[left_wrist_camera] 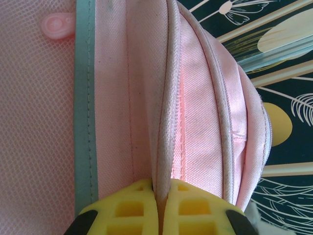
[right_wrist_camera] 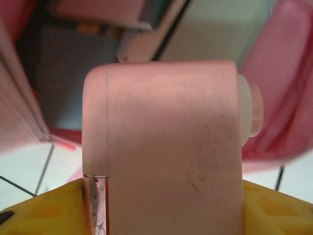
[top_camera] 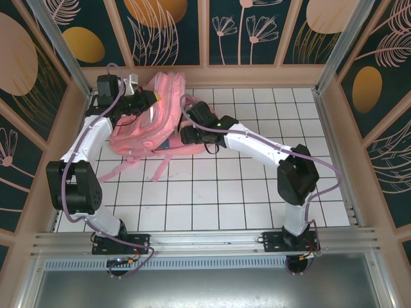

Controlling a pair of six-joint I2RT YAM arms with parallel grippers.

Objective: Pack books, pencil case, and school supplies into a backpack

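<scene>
The backpack (top_camera: 151,122), large, soft and pink, lies slumped on its side at the far left of the white tiled table (top_camera: 257,192), with its long straps (top_camera: 157,163) trailing toward the near edge. Up close its weave shows pale piping, a grey-teal trim strip and a mesh panel; one piped edge is pinched in the left gripper (left_wrist_camera: 159,208). The little pink box (right_wrist_camera: 166,142) (scuffed, round-cornered, with a pale knob on its right side) stands upright, clamped in the right gripper (right_wrist_camera: 161,215) just before the bag's pink walls. Behind it lie a blurred grey-blue shape (right_wrist_camera: 73,73) and a pale mint-green shape (right_wrist_camera: 220,34).
</scene>
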